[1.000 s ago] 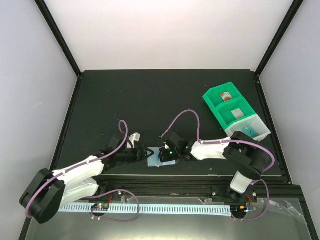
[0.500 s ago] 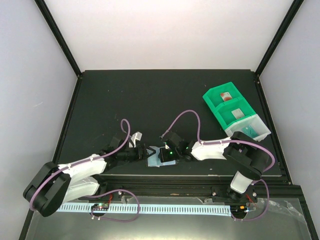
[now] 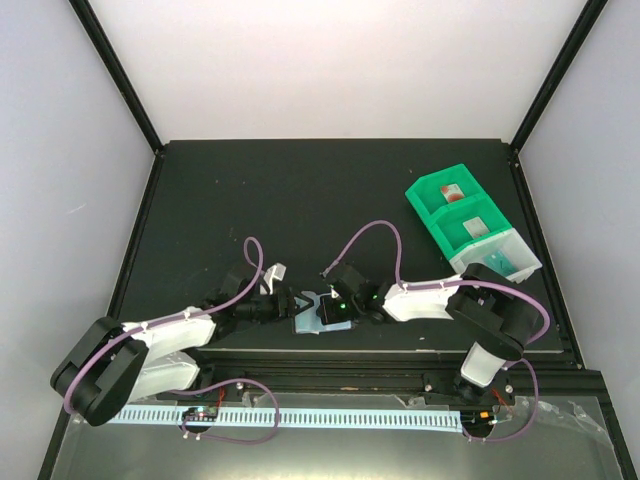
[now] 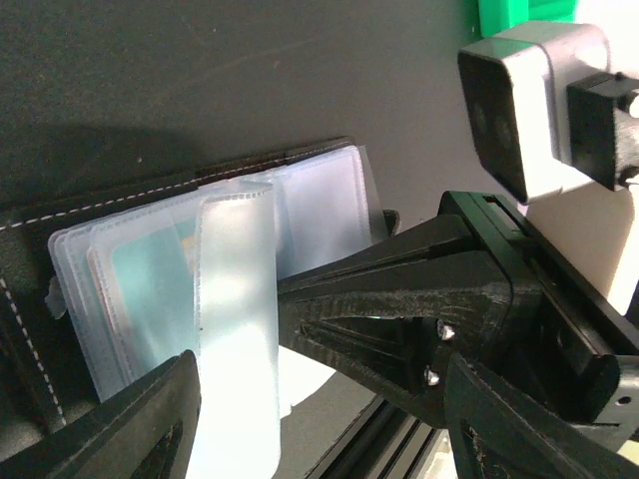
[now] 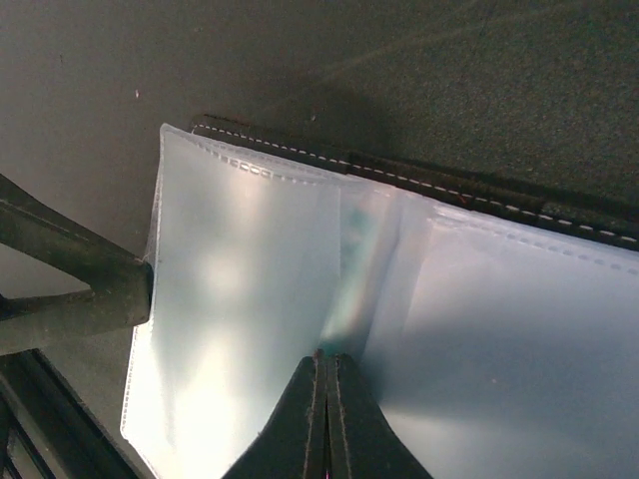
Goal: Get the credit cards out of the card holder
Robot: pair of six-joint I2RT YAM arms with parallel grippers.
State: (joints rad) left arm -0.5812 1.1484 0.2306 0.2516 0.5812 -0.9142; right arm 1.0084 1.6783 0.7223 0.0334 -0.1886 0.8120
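On every side but the near one: plain white walls with black corner posts. They stand well back from the work and leave room above it.

Tabletop [image 3: 300,200]: matt black and flat, with a raised black rail along the near edge. It looks likely to give fair friction under a leather cover.

Green tray [image 3: 428,196]: far right, well apart from the work, with a clear tray just beside it. The contents are too small to identify.

Card holder [image 3: 318,320]: lies open at the near centre of the tabletop, between the two arms. The black stitched cover is face down, and the pale clear sleeves [image 5: 250,279] fan upward.
- Judged light and floppy. The film is slick, glossy and easily creased, so it offers little to pull against.
- The cover needs pinning while a card is drawn out.

Right end effector [image 5: 324,377]: clenched, with its tips meeting on the fold of one raised sleeve leaf. It appears to nip that leaf.

Left end effector [image 3: 291,304]: released, with its fingers spread wide at the holder's open edge. One sleeve leaf reaches in between them, and nothing is gripped.

Teal-green card [image 4: 150,284]: sits inside a sleeve, seen through the film.
- Judged thin, stiff, smooth and very light.
- Best taken by whichever short edge shows at the sleeve mouth and slid out flat, along the pocket.
- No other card can be made out in the holder.
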